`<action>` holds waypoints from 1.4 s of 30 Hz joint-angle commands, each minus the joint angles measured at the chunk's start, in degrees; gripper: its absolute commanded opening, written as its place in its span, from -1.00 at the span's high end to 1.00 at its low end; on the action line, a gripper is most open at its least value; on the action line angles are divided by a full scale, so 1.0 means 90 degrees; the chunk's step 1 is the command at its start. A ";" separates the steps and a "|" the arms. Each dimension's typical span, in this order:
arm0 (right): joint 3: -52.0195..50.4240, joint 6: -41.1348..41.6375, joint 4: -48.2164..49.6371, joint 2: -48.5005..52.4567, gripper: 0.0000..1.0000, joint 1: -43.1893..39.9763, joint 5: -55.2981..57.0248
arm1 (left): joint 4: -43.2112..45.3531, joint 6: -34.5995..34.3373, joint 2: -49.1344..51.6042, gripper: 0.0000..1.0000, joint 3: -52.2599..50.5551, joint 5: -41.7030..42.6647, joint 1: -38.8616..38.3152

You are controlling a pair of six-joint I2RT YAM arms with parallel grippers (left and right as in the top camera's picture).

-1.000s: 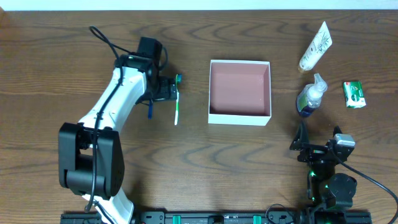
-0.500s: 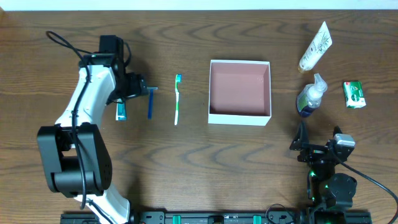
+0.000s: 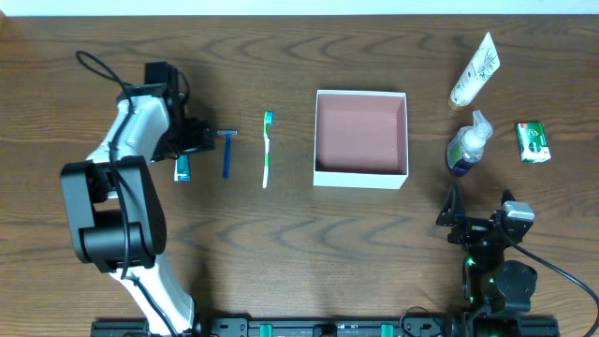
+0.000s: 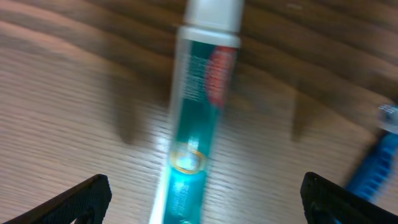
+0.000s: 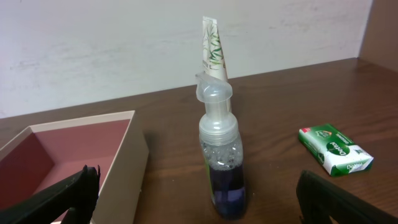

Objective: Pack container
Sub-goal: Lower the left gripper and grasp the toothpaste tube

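Observation:
The container [image 3: 361, 173], a square white-walled box with a pink floor, stands mid-table and holds nothing; its corner shows in the right wrist view [image 5: 134, 146]. My left gripper [image 3: 191, 140] is open and hovers over a teal toothpaste tube [image 3: 182, 168] lying on the wood. In the left wrist view the tube [image 4: 196, 106] lies between my spread fingers [image 4: 211, 202], untouched. A blue razor [image 3: 226, 153] and a green toothbrush [image 3: 267, 148] lie to its right. My right gripper [image 3: 460, 220] is open and empty, facing a pump bottle [image 5: 221, 155].
Right of the container stand the pump bottle [image 3: 466, 145], a white tube [image 3: 475, 70] and a green soap box [image 3: 533, 142]. The soap box [image 5: 336, 149] and white tube [image 5: 214, 53] also show in the right wrist view. The razor's edge [image 4: 376, 171] is blurred in the left wrist view.
My left arm has swung left, from over the razor to over the toothpaste tube. No object has moved. The right arm is still.

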 commanded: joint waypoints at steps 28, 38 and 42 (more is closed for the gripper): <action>-0.0022 -0.0092 -0.0012 -0.0029 -0.99 -0.0063 -0.0024 | 0.0197 0.1158 0.0175 -0.96 0.0090 0.0311 0.0257; -0.0022 -0.0092 -0.0012 -0.0029 -0.98 -0.0063 -0.0024 | 0.0231 0.1132 0.0364 -0.96 0.0090 0.0194 0.0257; -0.0022 -0.0092 -0.0012 -0.0029 -0.99 -0.0063 -0.0024 | 0.0250 0.1134 0.0376 -0.96 0.0090 0.0194 0.0257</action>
